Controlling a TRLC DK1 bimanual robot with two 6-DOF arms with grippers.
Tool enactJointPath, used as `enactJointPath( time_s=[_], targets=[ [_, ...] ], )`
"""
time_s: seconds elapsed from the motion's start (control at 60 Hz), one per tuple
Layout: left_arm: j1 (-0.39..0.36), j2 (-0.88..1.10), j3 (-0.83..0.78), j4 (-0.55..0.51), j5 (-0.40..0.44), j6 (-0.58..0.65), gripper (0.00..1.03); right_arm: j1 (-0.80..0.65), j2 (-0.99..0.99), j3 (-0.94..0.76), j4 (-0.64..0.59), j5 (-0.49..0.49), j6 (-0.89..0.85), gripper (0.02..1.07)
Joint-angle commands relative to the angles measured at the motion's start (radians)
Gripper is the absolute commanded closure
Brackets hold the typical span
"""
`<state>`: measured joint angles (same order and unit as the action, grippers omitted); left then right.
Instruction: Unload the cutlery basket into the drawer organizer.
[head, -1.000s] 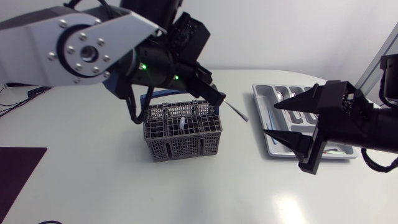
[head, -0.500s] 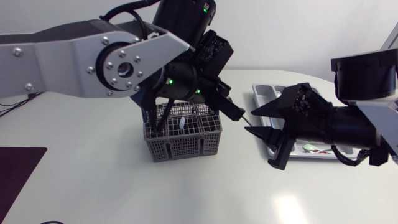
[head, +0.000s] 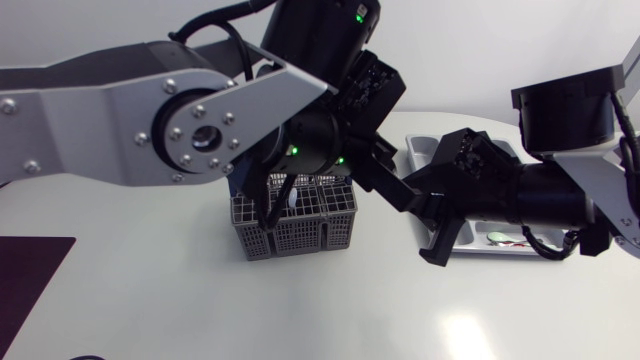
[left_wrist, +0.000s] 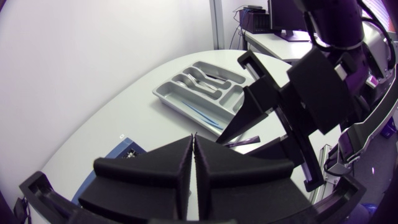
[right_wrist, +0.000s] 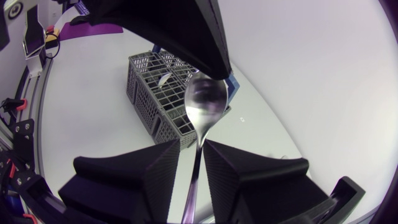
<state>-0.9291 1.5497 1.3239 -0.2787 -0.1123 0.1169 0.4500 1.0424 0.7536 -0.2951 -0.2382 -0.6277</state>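
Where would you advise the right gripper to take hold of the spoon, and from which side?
Probably the thin handle just past the bowl: the spoon juts from the left gripper, handle lying between the right gripper's open fingers, so they can close from either side.

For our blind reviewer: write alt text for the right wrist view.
A spoon stands between the right hand's open fingers, its bowl at the left hand's tip; the grey cutlery basket sits on the white table beyond.
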Motion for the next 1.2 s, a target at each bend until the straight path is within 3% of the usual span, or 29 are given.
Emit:
enactJointPath(
  time_s=[0.0,0.55,0.833,1.083,1.117,1.183],
  targets=[
    [-0.016,-0.039,-0.034,0.026,-0.017,0.023,1.0,0.003,0.018,0.013,-0.022,0.002,0.023,0.8],
    [-0.03,-0.036,-0.084,0.069,-0.043,0.07,1.0,-0.043,-0.002,0.016,-0.05,-0.033,0.013,0.83],
    [-0.045,-0.027,-0.084,0.072,-0.046,0.078,1.0,-0.051,-0.002,0.02,-0.079,-0.087,-0.007,0.97],
    [-0.043,-0.03,-0.084,0.072,-0.058,0.078,0.99,-0.074,-0.03,0.007,-0.088,-0.112,-0.023,1.0],
    [-0.042,-0.028,-0.084,0.072,-0.058,0.078,0.95,-0.074,-0.033,0.006,-0.09,-0.112,-0.023,1.0],
    [-0.042,-0.031,-0.086,0.072,-0.059,0.076,0.74,-0.08,-0.038,0.004,-0.096,-0.115,-0.027,1.0]
  ],
)
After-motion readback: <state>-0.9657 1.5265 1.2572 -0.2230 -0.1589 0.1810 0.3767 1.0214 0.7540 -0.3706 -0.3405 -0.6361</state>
